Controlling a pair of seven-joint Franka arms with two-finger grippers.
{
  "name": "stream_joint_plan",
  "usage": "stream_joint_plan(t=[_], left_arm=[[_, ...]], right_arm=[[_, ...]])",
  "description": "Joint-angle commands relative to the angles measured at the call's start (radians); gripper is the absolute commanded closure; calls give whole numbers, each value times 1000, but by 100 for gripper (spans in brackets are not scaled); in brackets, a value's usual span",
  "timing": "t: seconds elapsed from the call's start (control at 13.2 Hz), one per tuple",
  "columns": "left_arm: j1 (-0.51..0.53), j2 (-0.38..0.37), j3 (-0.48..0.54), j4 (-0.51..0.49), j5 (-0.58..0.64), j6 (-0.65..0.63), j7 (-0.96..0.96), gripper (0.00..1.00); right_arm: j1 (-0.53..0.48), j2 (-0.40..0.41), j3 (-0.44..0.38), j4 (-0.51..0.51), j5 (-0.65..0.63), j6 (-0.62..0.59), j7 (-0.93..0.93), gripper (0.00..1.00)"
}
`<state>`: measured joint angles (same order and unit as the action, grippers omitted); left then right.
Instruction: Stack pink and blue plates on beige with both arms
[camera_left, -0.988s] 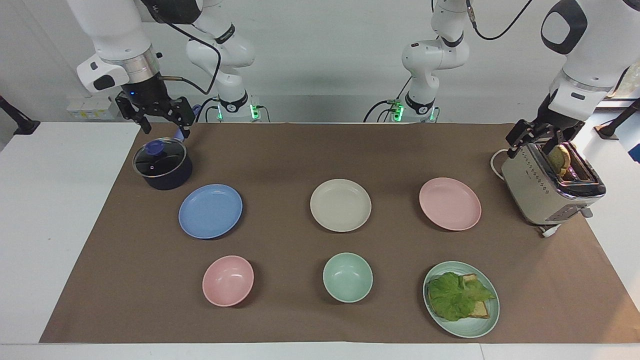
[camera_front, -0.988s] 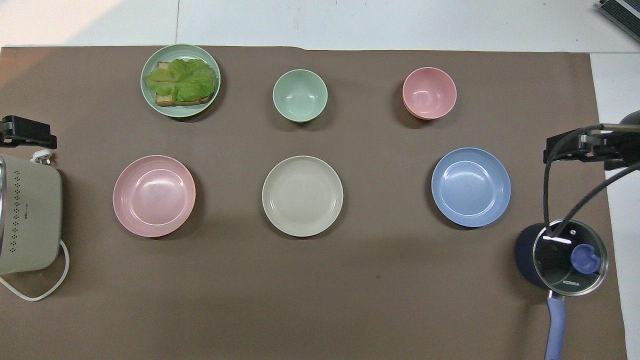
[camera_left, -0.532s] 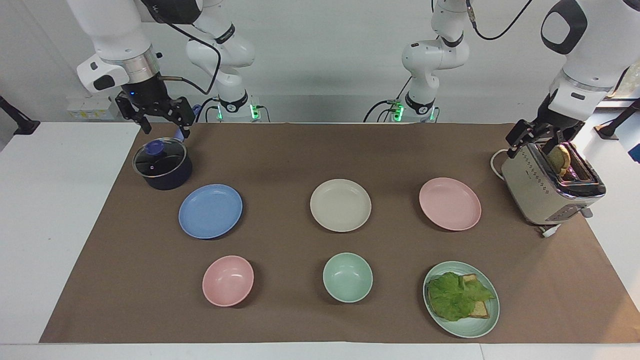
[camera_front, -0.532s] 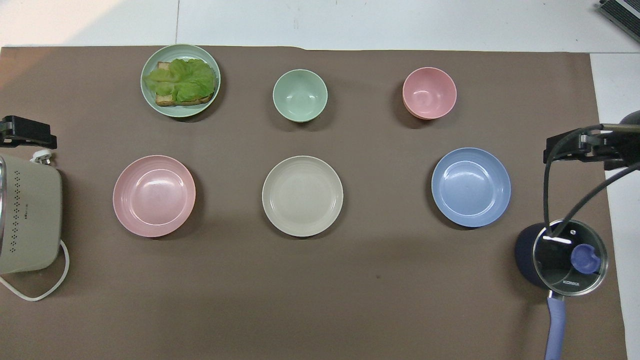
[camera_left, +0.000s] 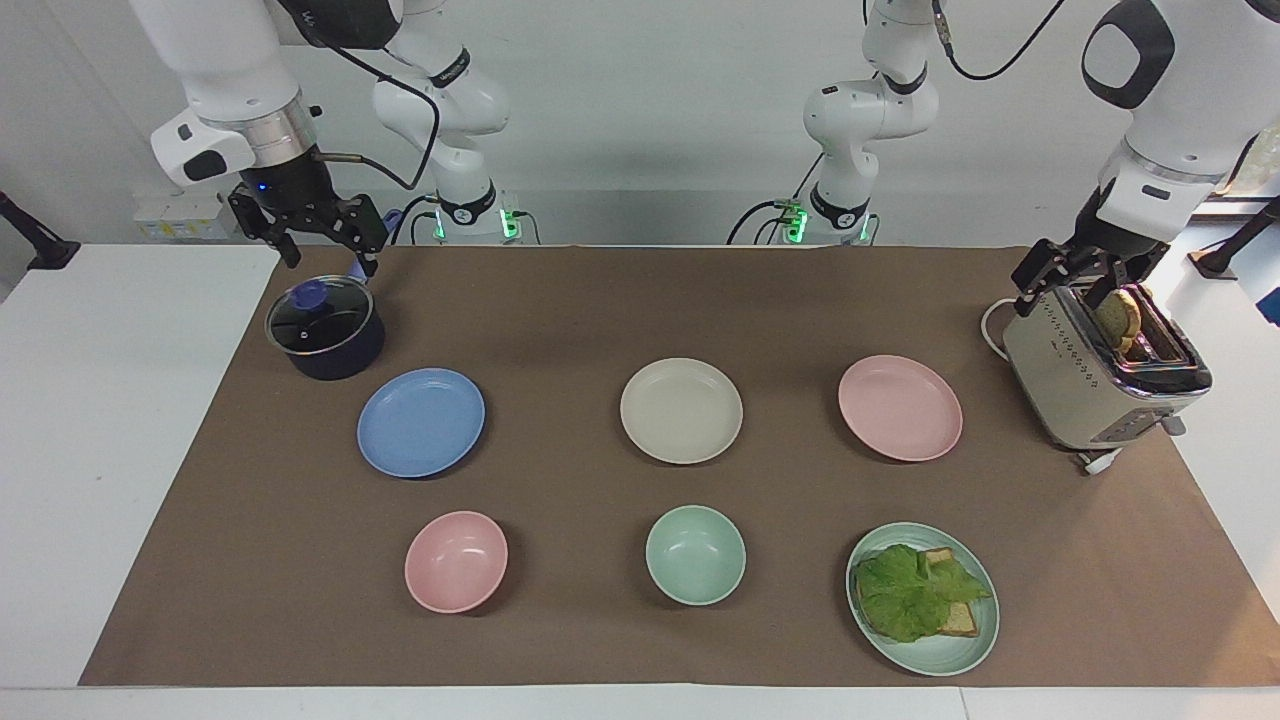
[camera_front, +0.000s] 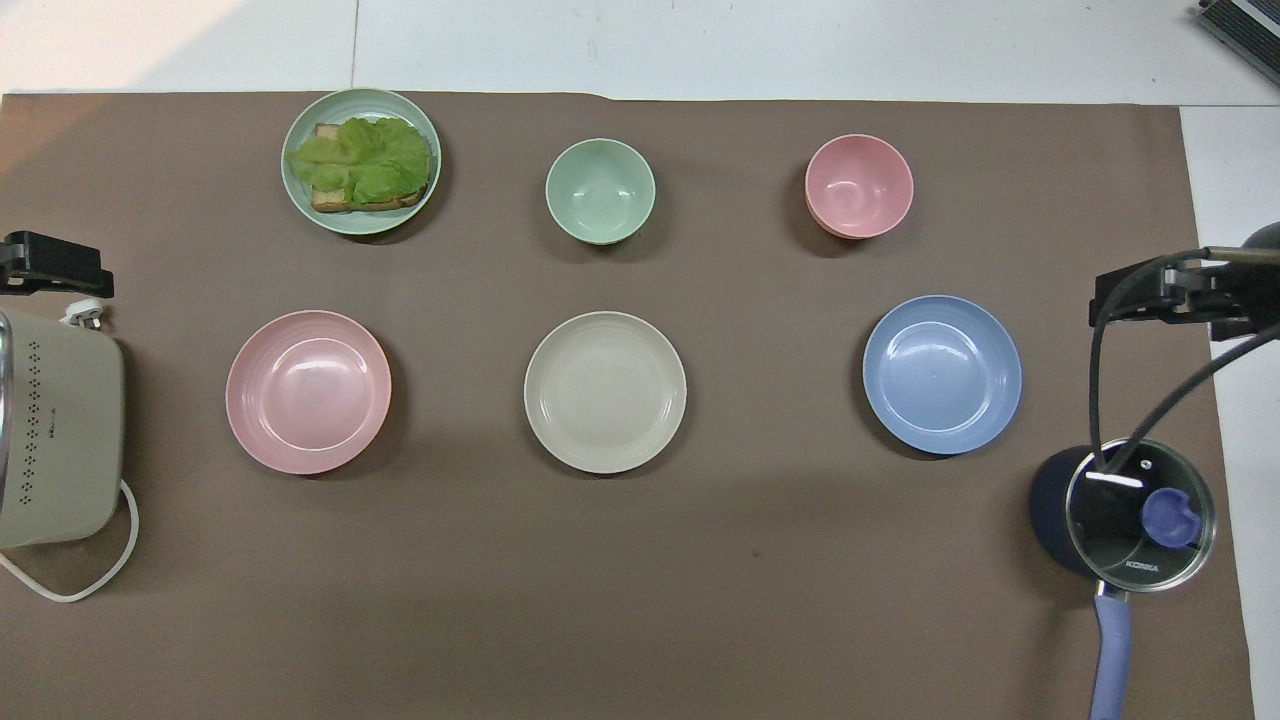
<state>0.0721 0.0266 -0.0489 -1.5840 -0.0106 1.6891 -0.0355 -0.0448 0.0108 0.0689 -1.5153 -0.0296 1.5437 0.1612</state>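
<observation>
hanging over the lidded dark blue saucepan (camera_left: 325, 338) at its own end of the table, the right gripper (camera_left: 322, 258) stood with its black fingers spread wide and nothing between them. the left gripper (camera_left: 1075, 280) hung likewise over the silver toaster (camera_left: 1100, 375), which had a slice of bread (camera_left: 1118, 315) standing in its slot; its fingers also looked parted and empty, touching neither.

both seemed to wait out at the table's ends, which left the middle row free to reach. that row held the three shallow round matte plates on the brown mat (camera_left: 600, 300): the periwinkle blue plate (camera_left: 421, 422) just beside the saucepan, the cream-beige plate (camera_left: 681, 410) at the centre, and the pale pink plate (camera_left: 900, 407) near the toaster. each coloured plate lay toward the arm likeliest to take it, well apart from the beige one, so no stacking had been done yet.

farther from the robots sat a small pink bowl (camera_left: 456, 561), a pale green bowl (camera_left: 695, 554) and a pale green plate (camera_left: 922, 598) carrying toast and lettuce. none lay between a plate and the beige one. the saucepan and toaster were the nearest things to clip on the way down.
</observation>
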Motion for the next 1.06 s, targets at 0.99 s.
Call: stream_joint_plan(t=[0.99], left_arm=[[22,3,11,-107,-26,35,-9,0]], right_arm=[[-4,-18,2,-26,11,19,-34,0]])
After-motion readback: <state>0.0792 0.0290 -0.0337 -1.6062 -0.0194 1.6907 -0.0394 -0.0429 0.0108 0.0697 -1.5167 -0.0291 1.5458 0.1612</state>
